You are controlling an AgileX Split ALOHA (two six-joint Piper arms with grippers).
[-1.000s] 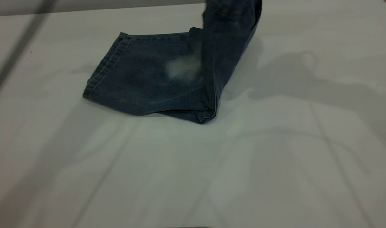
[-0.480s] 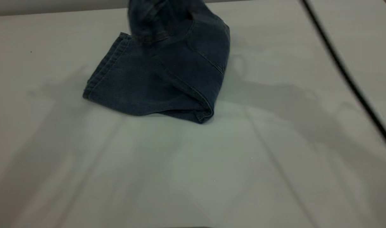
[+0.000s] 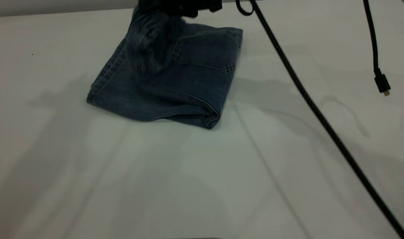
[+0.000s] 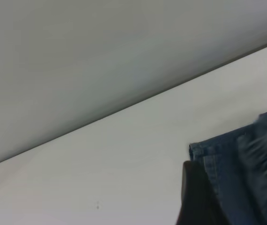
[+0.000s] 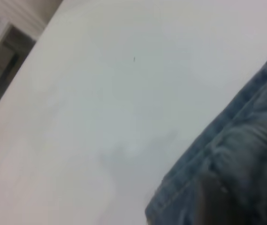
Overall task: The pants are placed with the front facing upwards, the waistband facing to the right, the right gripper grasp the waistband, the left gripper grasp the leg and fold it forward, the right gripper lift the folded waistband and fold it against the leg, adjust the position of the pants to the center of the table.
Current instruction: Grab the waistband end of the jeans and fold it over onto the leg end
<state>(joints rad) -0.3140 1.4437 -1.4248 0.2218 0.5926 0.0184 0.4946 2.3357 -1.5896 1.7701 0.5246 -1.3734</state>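
Note:
The blue denim pants (image 3: 175, 89) lie folded on the white table (image 3: 188, 186), with a back pocket (image 3: 205, 53) facing up and the leg hem (image 3: 105, 76) at the left. The ruffled waistband (image 3: 145, 43) hangs blurred over the leg, just under the black right gripper (image 3: 175, 7) at the picture's top edge, which is shut on it. In the right wrist view a dark finger (image 5: 213, 201) lies against denim (image 5: 246, 140). In the left wrist view one dark finger (image 4: 194, 197) of the left gripper stands beside the leg hem (image 4: 210, 157); the rest of that gripper is hidden.
A thick black braided cable (image 3: 314, 109) slants from the top centre down to the lower right corner above the table. A thinner cable ending in a plug (image 3: 382, 83) hangs at the far right. The table's far edge (image 3: 56, 11) runs just behind the pants.
The lifted waistband half has swung from the right over to the left and come down on the leg, covering the faded patch. The right gripper's body and its cables have come into view.

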